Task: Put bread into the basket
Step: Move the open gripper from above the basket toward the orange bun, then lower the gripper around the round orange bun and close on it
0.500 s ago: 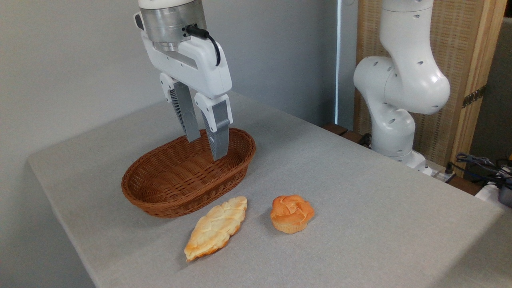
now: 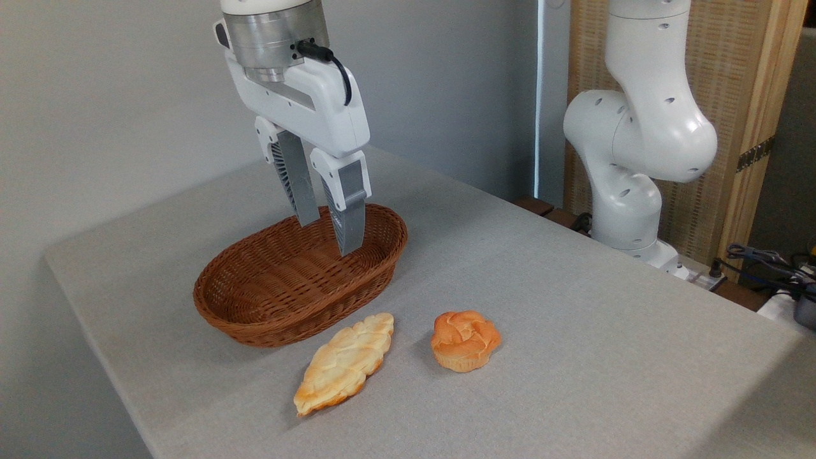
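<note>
Hovering empty, fully open end effector over brown wicker basket; risks grabbing pale braided loaf instead of round orange-brown bun to its right on the open tabletop.

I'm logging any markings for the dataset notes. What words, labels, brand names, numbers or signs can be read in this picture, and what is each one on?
None can be read.
The gripper and the white arm show no legible logo or label.
The basket, the bun, the braided loaf and the table carry no writing.
The devices at the right edge are too small to tell.
</note>
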You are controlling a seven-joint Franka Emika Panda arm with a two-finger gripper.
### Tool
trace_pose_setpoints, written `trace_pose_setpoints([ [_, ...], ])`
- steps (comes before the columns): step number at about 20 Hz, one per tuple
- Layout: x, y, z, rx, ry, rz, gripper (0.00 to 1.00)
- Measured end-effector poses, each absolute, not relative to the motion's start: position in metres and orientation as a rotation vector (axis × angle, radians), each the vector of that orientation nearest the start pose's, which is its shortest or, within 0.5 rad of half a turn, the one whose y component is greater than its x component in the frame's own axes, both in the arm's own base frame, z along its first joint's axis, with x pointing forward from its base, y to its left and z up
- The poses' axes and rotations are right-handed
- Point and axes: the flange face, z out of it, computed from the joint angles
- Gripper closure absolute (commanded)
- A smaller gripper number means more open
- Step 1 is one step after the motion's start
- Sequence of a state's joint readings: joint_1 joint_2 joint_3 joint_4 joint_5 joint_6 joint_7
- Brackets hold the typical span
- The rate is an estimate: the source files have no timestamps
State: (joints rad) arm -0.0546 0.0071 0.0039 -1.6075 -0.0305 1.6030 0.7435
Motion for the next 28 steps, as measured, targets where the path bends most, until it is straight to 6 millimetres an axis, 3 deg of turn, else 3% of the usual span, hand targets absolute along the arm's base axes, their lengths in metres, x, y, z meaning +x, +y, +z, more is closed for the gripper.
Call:
trace_pose_setpoints([
  [10, 0.556, -0.033, 0.598, -2.931, 1.232, 0.024, 0.0],
  [14, 0.542, -0.034, 0.582, -2.918, 1.227, -0.037, 0.0],
  [18, 0.521, -0.033, 0.555, -2.908, 1.222, -0.083, 0.0],
  [24, 0.497, -0.03, 0.485, -2.887, 1.283, -0.053, 0.0],
  [26, 0.484, -0.014, 0.474, -2.888, 1.311, -0.025, 0.0],
  [28, 0.472, 0.017, 0.472, -2.89, 1.344, -0.033, 0.0],
])
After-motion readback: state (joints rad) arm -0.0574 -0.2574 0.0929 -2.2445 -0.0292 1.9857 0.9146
